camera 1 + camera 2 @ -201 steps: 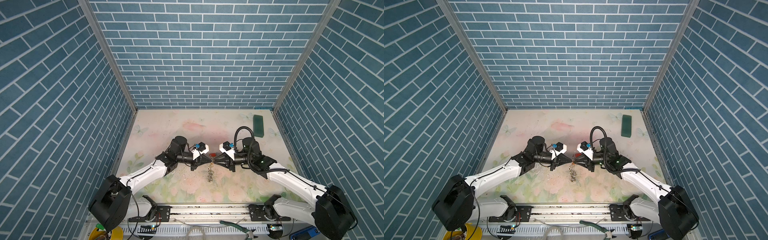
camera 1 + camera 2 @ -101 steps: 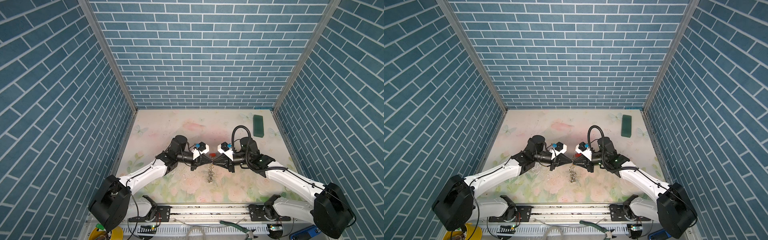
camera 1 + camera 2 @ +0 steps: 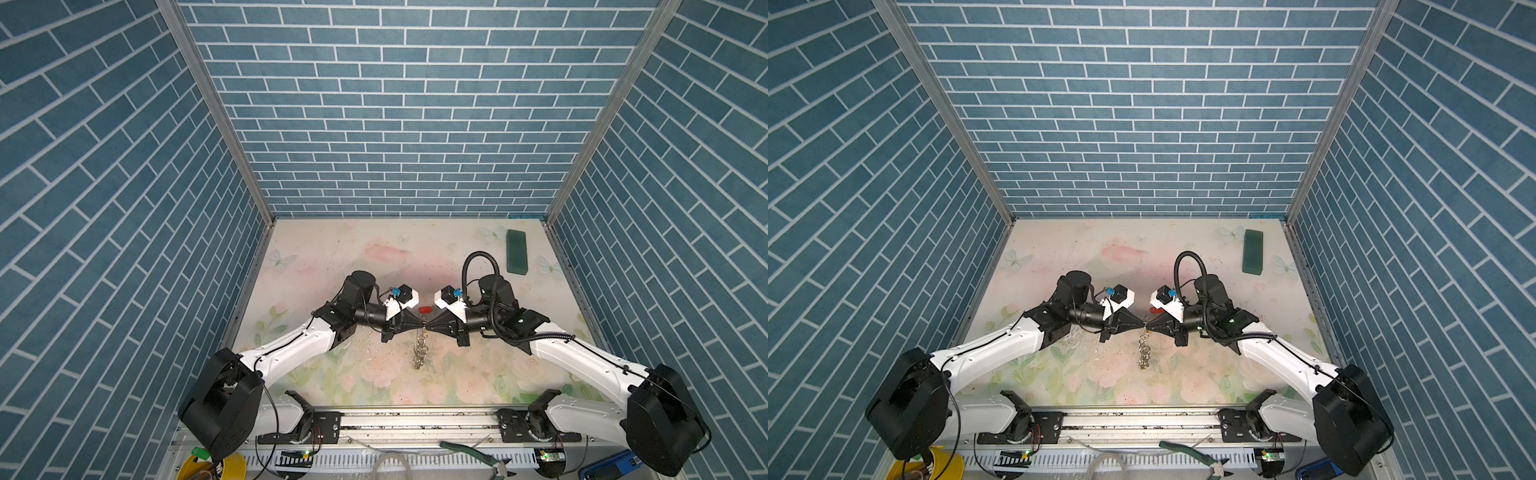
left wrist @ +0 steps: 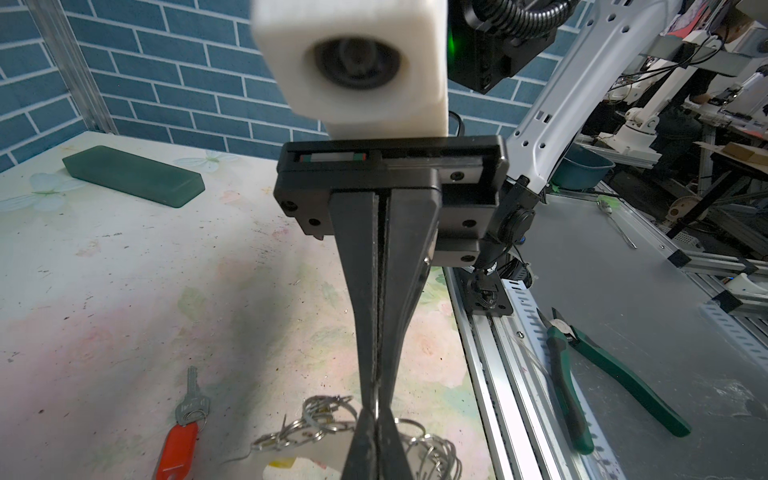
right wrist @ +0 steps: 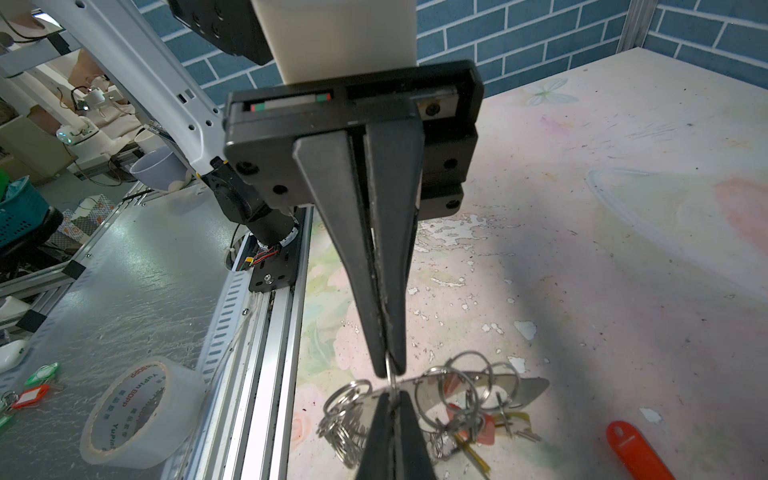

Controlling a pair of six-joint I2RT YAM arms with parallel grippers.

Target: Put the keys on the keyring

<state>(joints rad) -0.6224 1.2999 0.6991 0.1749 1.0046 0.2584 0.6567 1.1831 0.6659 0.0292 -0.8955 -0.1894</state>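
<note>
**Both hands pinched on one ring, red key waiting**

The floral counter (image 3: 332, 257) carried little. A dark green block (image 3: 516, 257) lay well apart in the far right corner, clear of the work. Over the middle my left hand (image 5: 388, 365) and right hand (image 4: 376, 401) met tip to tip. Each had its jaws together, clamped on the same thin wire ring of the keyring (image 3: 419, 353). I judged that double pinch was there to steady the ring, or to pry its coils apart, so a key could be threaded on. The keyring hung below the tips as a bunch of silver rings around a flat grey band. I could not tell whether its lower end touched the counter. A few keys (image 5: 488, 424) with yellow and orange tags already dangled from it. The red key (image 4: 178, 440) lay loose on the counter just beside it, not yet on. No container stood on the counter. A yellow tub (image 3: 235, 465) sat below the rail, its contents unclear.
</note>
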